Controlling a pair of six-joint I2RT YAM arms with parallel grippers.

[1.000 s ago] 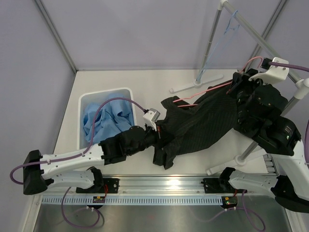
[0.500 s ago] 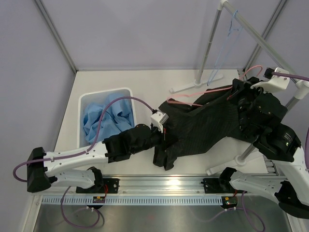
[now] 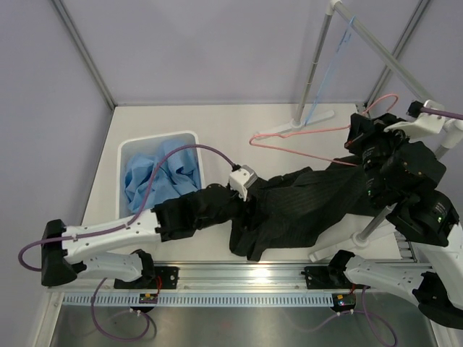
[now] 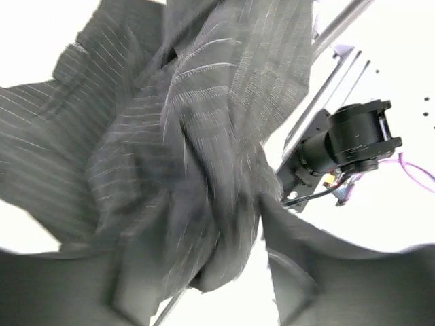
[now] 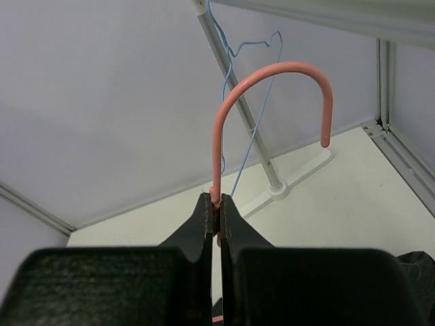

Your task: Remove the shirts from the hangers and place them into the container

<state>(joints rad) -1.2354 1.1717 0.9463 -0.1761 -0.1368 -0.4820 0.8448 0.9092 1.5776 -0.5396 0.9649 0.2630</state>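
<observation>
- Now that the pink hanger is partly bare, the job in hand looks to be taking the black shirt off it.
- That shirt lies stretched across the table between the two arms, well right of the basket and not yet clear of the hanger.
- On the left gripper, striped cloth fills the gap between the fingers. They stand apart and do not grip it.
- A firm hold on a thick bunch of cloth would serve best, followed by a high lift so the long tail clears the basket rim.
- The far end of the shirt lies by the right arm and a rack foot, so it could catch there.
- The right gripper is pinched tight on the hanger's stem just under the hook, holding it above the table.
- The blue shirt already fills much of the basket, so the black one must be dropped on top.
- The table is plain white, with pale lilac walls around it.
- The blue hanger hangs on the grey rack at the back right.
</observation>
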